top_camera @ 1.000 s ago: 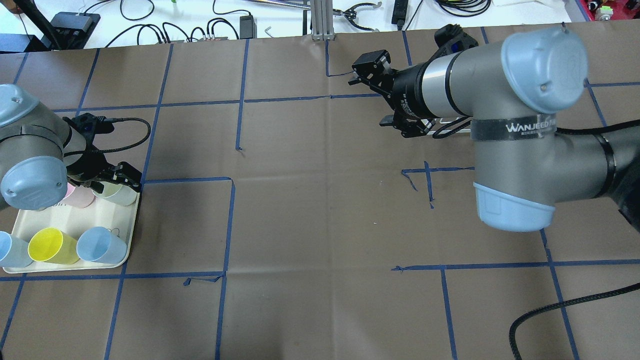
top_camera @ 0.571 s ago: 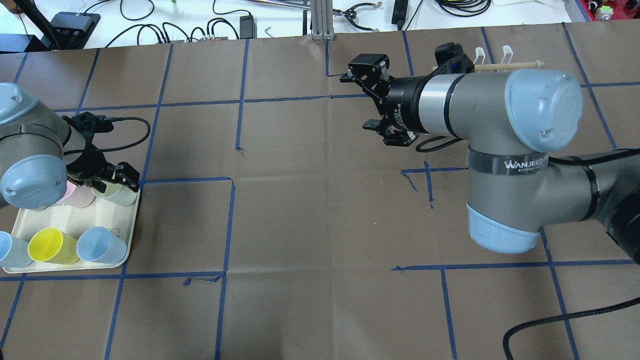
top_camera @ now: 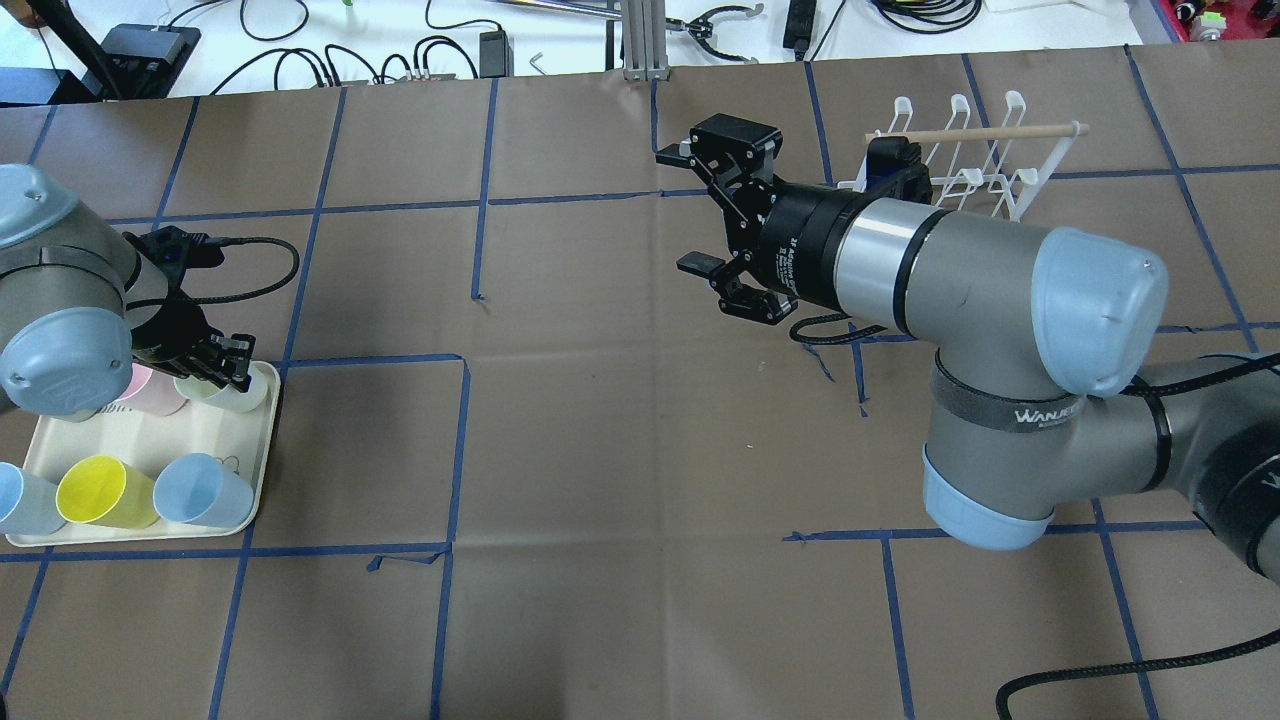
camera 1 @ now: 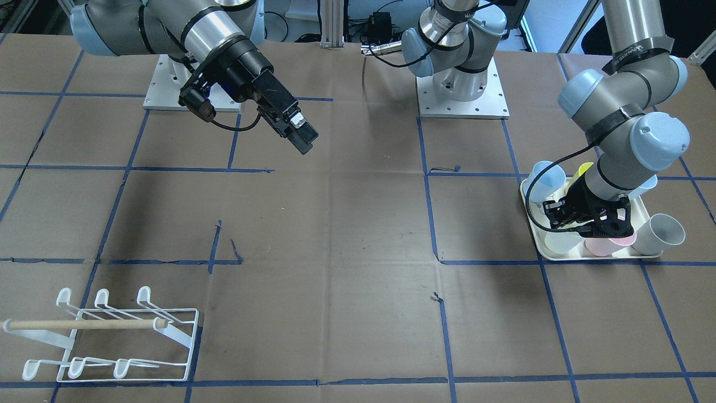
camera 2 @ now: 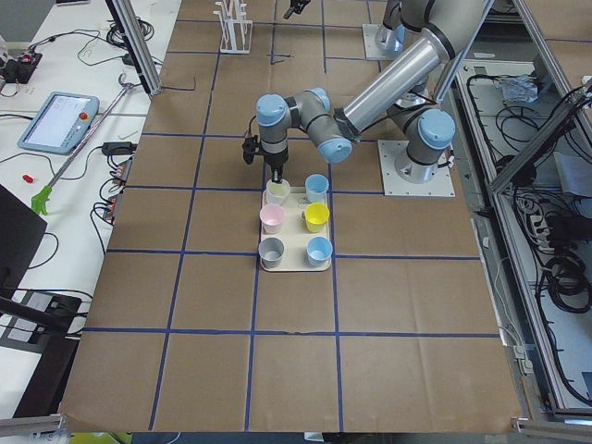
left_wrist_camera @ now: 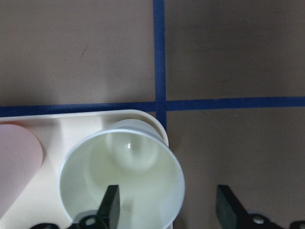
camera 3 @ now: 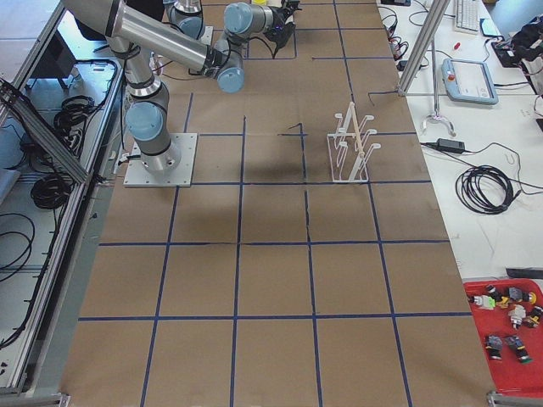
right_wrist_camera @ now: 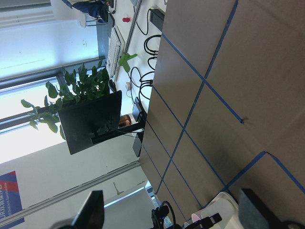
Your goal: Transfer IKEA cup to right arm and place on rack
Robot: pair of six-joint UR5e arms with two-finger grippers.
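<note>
A pale green cup stands upright at the far right corner of the cream tray. My left gripper is down over it and closing. In the left wrist view one finger is inside the cup and the other is outside its rim, with a gap to the wall. My right gripper is open and empty, held in the air over the middle of the table. The white wire rack with its wooden dowel stands behind the right arm and holds no cups.
The tray also holds a pink cup, a yellow cup, a blue cup and a light blue cup. Brown paper with blue tape lines covers the table. Cables lie along the far edge.
The right arm has swung so its gripper moved left and nearer the robot, uncovering the rack. The left gripper has started closing on the pale green cup and looks narrower from above.
</note>
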